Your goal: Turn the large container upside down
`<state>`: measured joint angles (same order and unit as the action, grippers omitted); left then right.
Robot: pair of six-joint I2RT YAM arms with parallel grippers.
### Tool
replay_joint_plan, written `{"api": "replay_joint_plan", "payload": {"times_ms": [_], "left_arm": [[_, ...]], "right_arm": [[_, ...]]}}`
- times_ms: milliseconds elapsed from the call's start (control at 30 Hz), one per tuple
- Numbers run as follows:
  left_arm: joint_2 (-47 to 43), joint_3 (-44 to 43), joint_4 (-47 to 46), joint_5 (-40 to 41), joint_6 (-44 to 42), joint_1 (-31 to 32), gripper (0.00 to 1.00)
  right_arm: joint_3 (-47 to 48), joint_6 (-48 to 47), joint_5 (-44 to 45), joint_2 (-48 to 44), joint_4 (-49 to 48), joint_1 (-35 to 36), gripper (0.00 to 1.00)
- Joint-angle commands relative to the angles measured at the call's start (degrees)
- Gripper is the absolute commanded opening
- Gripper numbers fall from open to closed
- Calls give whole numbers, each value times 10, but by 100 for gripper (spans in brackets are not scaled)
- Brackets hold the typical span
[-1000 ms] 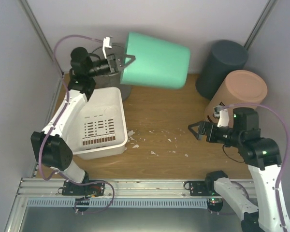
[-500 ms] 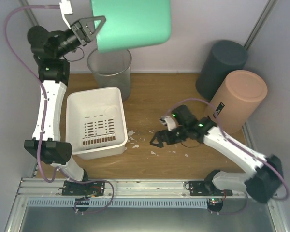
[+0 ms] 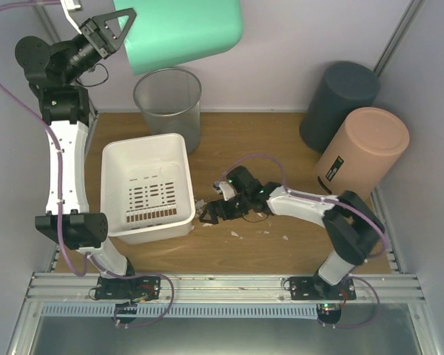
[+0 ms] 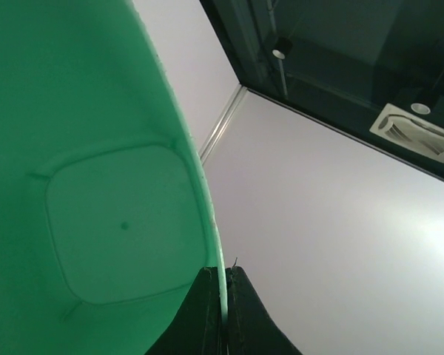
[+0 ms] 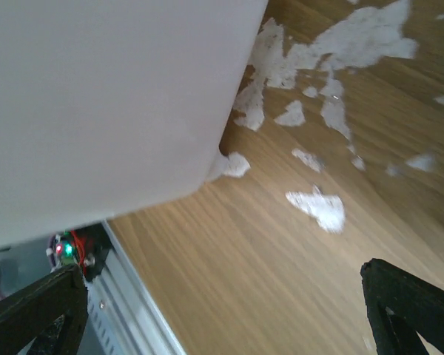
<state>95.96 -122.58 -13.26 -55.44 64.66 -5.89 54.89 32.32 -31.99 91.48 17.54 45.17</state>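
Note:
The large green container (image 3: pixel 181 31) hangs high at the back left, above the table, lying roughly on its side with its opening toward the left. My left gripper (image 3: pixel 115 26) is shut on its rim. In the left wrist view the two fingers pinch the thin green rim (image 4: pixel 220 259) at the gripper (image 4: pixel 223 272), and the container's inside bottom (image 4: pixel 118 222) shows. My right gripper (image 3: pixel 207 214) is open and empty, low over the table by the white basket's near right corner. In the right wrist view the gripper (image 5: pixel 222 274) has its fingers wide apart.
A white perforated basket (image 3: pixel 144 142) stands on the left of the wooden table; its wall fills the upper left of the right wrist view (image 5: pixel 96 96). A wire mesh bin (image 3: pixel 167 103) stands behind it. A dark grey cylinder (image 3: pixel 340 100) and a peach cylinder (image 3: pixel 362 151) stand at the right. White scraps (image 3: pixel 259 214) litter the middle.
My left arm has lifted the green container higher and further left, above the mesh bin. My right arm has reached left across the table to the white basket's corner.

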Motion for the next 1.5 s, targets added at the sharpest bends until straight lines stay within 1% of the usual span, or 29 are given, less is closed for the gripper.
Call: {"api": "replay_joint_plan", "payload": {"times_ms": [0, 100, 233, 300, 533, 767, 1000, 1067, 1100, 1133, 1200, 1267, 1300, 1333, 1367, 1467], "left_arm": [[-14, -14, -73, 21, 11, -9, 0], [-17, -15, -80, 22, 14, -20, 0], [-18, -19, -90, 21, 24, -28, 0], [-17, -18, -90, 24, 30, -28, 0], [-15, 3, -99, 24, 43, -28, 0], [-16, 20, -107, 21, 47, -28, 0], [-29, 68, -128, 13, 59, -24, 0], [-29, 83, -139, 8, 64, -18, 0], [-29, 90, -141, 5, 66, -13, 0], [-30, 96, -143, 2, 66, -7, 0], [-34, 120, -151, -3, 67, 6, 0], [-35, 152, -190, -13, 91, 21, 0], [-32, 172, -225, -18, 114, 28, 0], [-29, 190, -257, -21, 134, 34, 0], [-23, 197, -270, -22, 143, 40, 0], [-8, 182, -250, -19, 121, 51, 0]], "right_arm": [[9, 66, -35, 89, -168, 40, 100], [50, 78, -35, 140, -174, 67, 100], [72, 112, -31, 172, -220, 84, 100], [93, 111, -30, 190, -227, 87, 100], [239, 77, -42, 286, -196, 88, 100], [402, 63, -71, 413, -164, 89, 100], [518, 64, -67, 488, -134, 88, 100], [565, 52, -62, 504, -89, 87, 100], [570, 35, -44, 500, -58, 87, 100], [556, 21, -23, 484, -33, 86, 100], [482, 7, 21, 412, -7, 78, 100], [384, 9, 61, 315, 5, 63, 100], [336, 15, 83, 267, 19, 53, 100], [297, 20, 110, 213, 42, 45, 100], [263, 23, 131, 162, 65, 39, 100], [197, 44, 205, 1, 157, 31, 100]]}}
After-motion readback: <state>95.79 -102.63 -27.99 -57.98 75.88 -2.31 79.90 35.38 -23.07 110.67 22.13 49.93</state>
